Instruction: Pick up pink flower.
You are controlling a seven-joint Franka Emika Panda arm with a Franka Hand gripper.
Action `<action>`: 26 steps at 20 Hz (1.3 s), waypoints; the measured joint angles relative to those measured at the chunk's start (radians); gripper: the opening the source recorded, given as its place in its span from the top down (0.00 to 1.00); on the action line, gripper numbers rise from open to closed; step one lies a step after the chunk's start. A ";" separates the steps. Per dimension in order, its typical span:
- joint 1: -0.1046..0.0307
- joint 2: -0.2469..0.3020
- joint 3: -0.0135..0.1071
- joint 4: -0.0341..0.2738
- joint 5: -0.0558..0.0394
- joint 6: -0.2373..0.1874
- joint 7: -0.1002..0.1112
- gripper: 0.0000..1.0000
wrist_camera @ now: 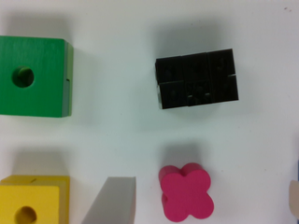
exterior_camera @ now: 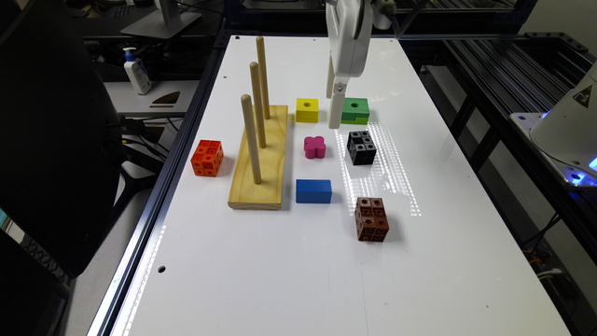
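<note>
The pink flower [exterior_camera: 315, 146] is a small magenta block with four lobes, lying flat on the white table [exterior_camera: 289, 270]. It shows again in the wrist view as the pink flower [wrist_camera: 187, 191]. My gripper [exterior_camera: 333, 112] hangs above the table beyond the flower, between the yellow cube [exterior_camera: 307, 109] and the green block [exterior_camera: 355, 110], and holds nothing. In the wrist view one grey finger [wrist_camera: 114, 200] shows beside the flower, with no second finger close to it, so the gripper stands open.
A black cube [exterior_camera: 361, 147] sits to the exterior view's right of the flower, and a blue block [exterior_camera: 313, 191] lies nearer the camera. A wooden base with three upright pegs [exterior_camera: 259, 154] stands to the left. An orange cube [exterior_camera: 207, 158] and a brown cube [exterior_camera: 371, 219] stand further off.
</note>
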 joint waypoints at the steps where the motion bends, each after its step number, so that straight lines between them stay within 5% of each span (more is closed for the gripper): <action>1: -0.001 0.011 0.000 0.001 -0.0002 0.011 0.000 0.00; 9: -0.003 0.041 0.000 0.005 -0.0009 0.031 -0.001 0.00; 15: -0.004 0.098 0.000 0.006 -0.0018 0.088 -0.002 0.00; 26: -0.006 0.127 0.000 0.051 -0.0024 0.090 -0.003 0.00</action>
